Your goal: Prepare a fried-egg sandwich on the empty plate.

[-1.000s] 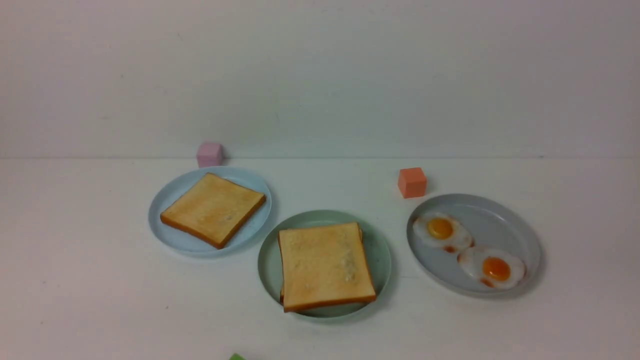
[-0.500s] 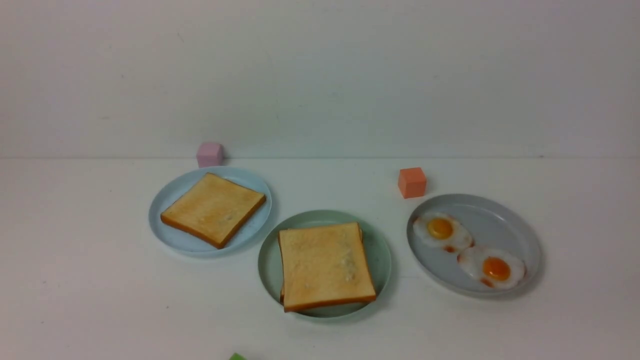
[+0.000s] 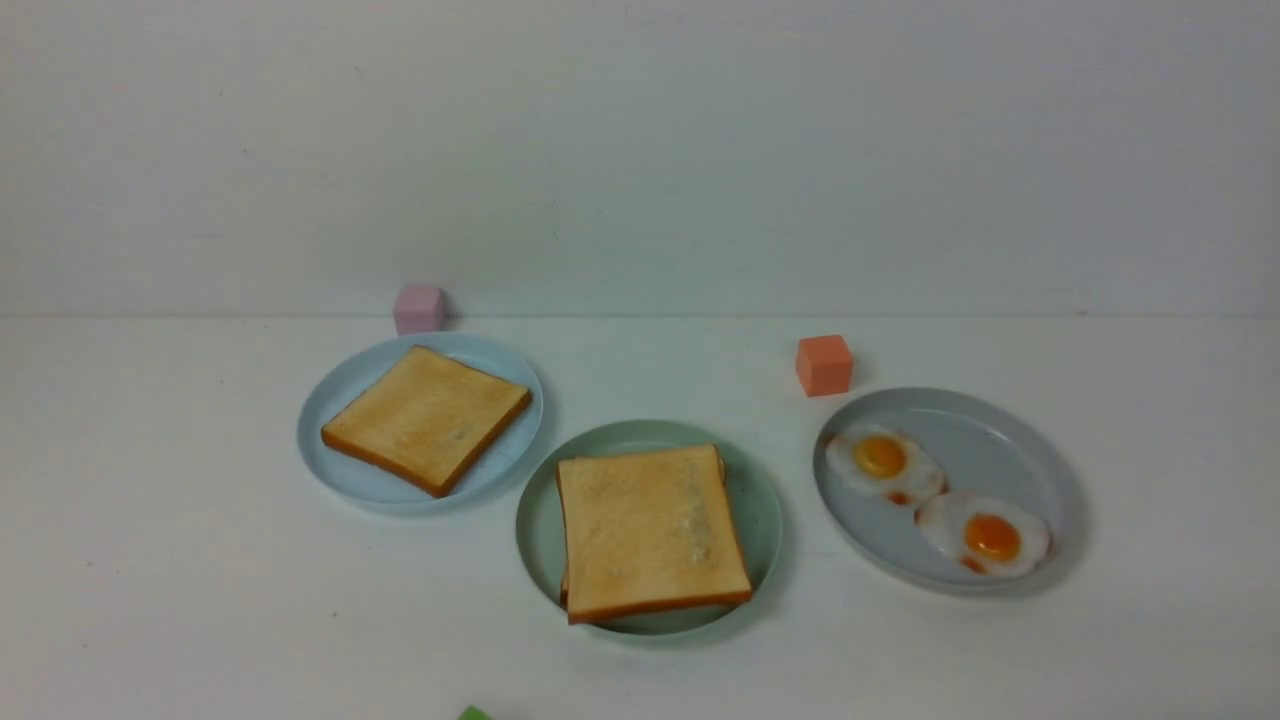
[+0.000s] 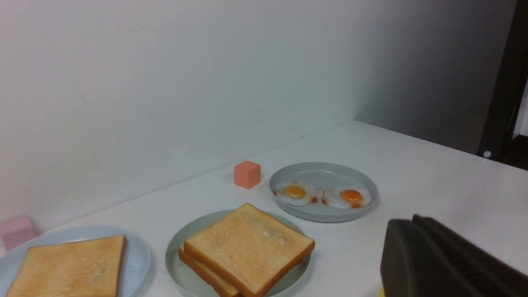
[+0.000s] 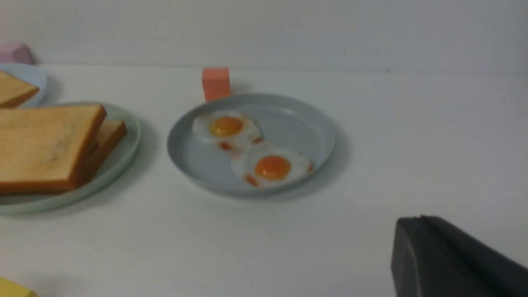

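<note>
Green plate [image 3: 760,500] sits mid-table w/ the sandwich [image 3: 650,532] on it: two toast slices stacked, top one a bit skewed so the lower slice's corner pokes out at the far right and its edge shows at the near left. Egg between them can't be seen from any view, so can't tell if one is inside. In left wrist view the stack [image 4: 247,247] shows both crust edges clearly, one slice flat on the other.

Blue plate [image 3: 340,400] is to the left & slightly farther back, just beside the green one, holding a single toast slice [image 3: 426,418]. Pink cube [image 3: 419,308] sits just behind it, near the wall.

Grey plate [image 3: 1010,440] is on the right, apart from the green plate, w/ two fried eggs [image 3: 935,497] lying side by side, whites touching. Orange cube [image 3: 825,365] is just behind its left rim.

Small green bit [image 3: 474,714] peeks in at the front edge; can't tell what it is.

No arms in front view. Each wrist view shows only a dark chunk of its own gripper — left gripper [image 4: 449,260], right gripper [image 5: 453,260] — nothing in them visibly; jaws are shut on both.
</note>
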Action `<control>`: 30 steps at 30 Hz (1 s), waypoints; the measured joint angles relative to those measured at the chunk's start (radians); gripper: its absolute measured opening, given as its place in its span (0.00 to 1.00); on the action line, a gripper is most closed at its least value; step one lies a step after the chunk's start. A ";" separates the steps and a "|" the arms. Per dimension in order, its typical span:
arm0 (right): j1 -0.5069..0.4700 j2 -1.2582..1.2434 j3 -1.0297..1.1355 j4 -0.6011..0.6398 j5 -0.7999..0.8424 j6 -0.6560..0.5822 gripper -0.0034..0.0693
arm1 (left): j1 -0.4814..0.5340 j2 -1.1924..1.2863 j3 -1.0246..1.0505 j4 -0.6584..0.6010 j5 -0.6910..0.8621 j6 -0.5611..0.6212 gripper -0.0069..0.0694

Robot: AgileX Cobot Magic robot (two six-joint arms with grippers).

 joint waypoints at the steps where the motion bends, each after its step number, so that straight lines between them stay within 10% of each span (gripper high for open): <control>1: -0.001 -0.003 0.027 0.003 0.002 0.020 0.03 | 0.000 0.000 0.000 0.000 0.000 0.000 0.07; 30: -0.004 -0.008 0.043 0.006 0.014 0.094 0.04 | 0.000 -0.001 0.001 0.000 -0.012 0.000 0.08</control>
